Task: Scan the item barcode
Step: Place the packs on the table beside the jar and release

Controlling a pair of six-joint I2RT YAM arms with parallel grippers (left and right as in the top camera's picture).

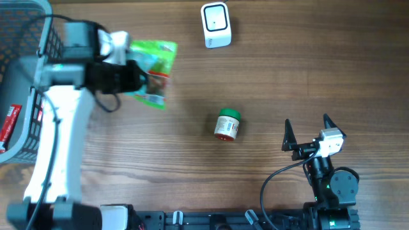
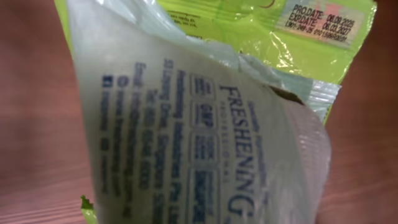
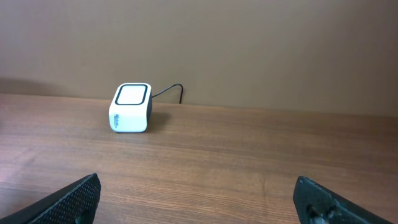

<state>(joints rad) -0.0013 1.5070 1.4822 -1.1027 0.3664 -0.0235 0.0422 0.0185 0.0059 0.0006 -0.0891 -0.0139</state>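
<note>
Left fingers point(image 1: 135, 78), black and blunt, are clamping tight on one edge of a green packet point(image 1: 156, 57) at the 10 o'clock side of the wooden desk point(image 1: 287, 64), the packet sticking out toward 3 o'clock from the grip. Seen from the left wrist, the crinkled plastic film point(image 2: 205, 124) is filling nearly the whole view: a pale, translucent panel is carrying rows of small blue print, while a glossy lime-green face above it is showing a small rectangular date label at 1 o'clock. No barcode is showing legibly in either view. The packet is not touching the desk.

Right fingers point(image 1: 288, 137), two dark pointed prongs, are standing wide apart at 4 o'clock, gripping nothing, with bare wood grain lying between them in the right wrist view.

A boxy white scanner point(image 1: 215, 25) with rounded corners and a dark-rimmed window on top is sitting at 12 o'clock, a thin dark cable point(image 3: 168, 90) trailing behind it. Near the centre, a small round jar point(image 1: 227, 124) with a green cap and red-and-white label is lying on its side, well apart from the packet. A grey mesh basket point(image 1: 25, 76) at 9 o'clock is holding a red pack point(image 1: 9, 122).
</note>
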